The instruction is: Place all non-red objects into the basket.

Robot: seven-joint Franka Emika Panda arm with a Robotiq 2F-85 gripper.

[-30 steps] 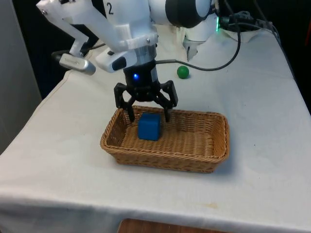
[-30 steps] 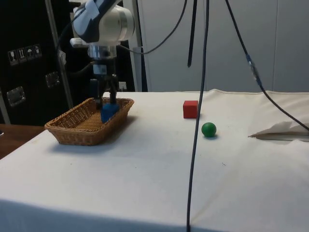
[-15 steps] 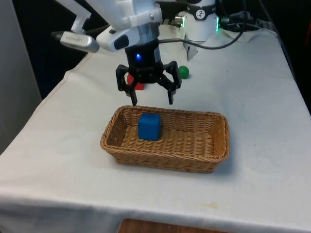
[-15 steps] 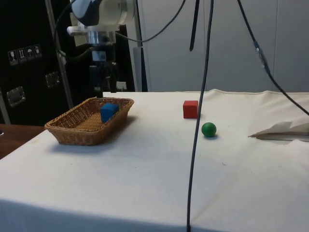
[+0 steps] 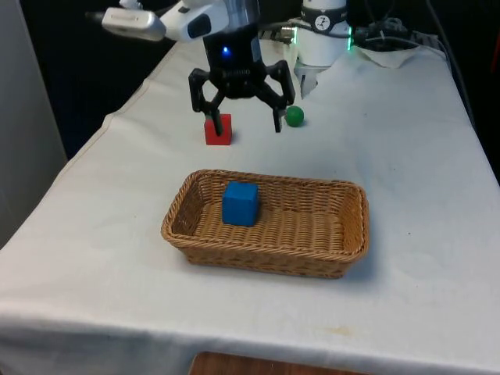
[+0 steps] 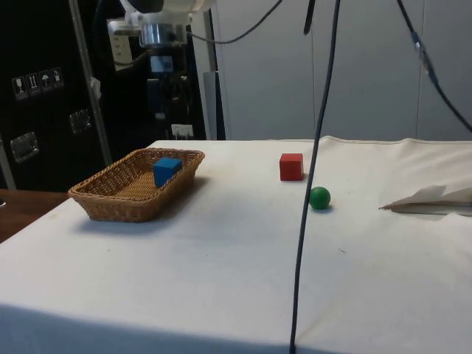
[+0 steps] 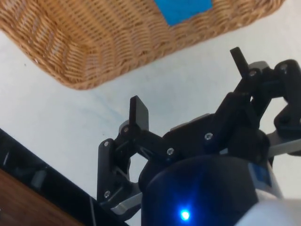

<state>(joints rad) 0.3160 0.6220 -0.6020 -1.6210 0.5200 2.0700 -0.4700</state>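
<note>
Tool (image 5: 242,117): hung empty with both fingers spread wide, in the upper centre of the front view, above the surface (image 5: 406,156).
Blue cube (image 5: 240,203): lay inside the basket (image 5: 344,234), toward its end on the front view's left; judged already delivered, being non-red.
Basket: sat on the surface in the lower centre of the front view, well apart from the two loose objects.
Green ball (image 5: 294,116): rested on the surface in the upper centre of the front view, appearing just beside the tool's finger on the front view's right; judged the remaining non-red item, which would explain the wide-open tool.
Red cube (image 5: 219,130): stood near the ball; judged to stay out of the basket.
Hidden: one tool finger overlapped the red cube's upper corner in the front view.
Cut off: the wrist view cropped the blue cube and the basket at the frame's upper edge.
Hard to make out: the tool merged with the dark background in the side view's upper left.
</note>
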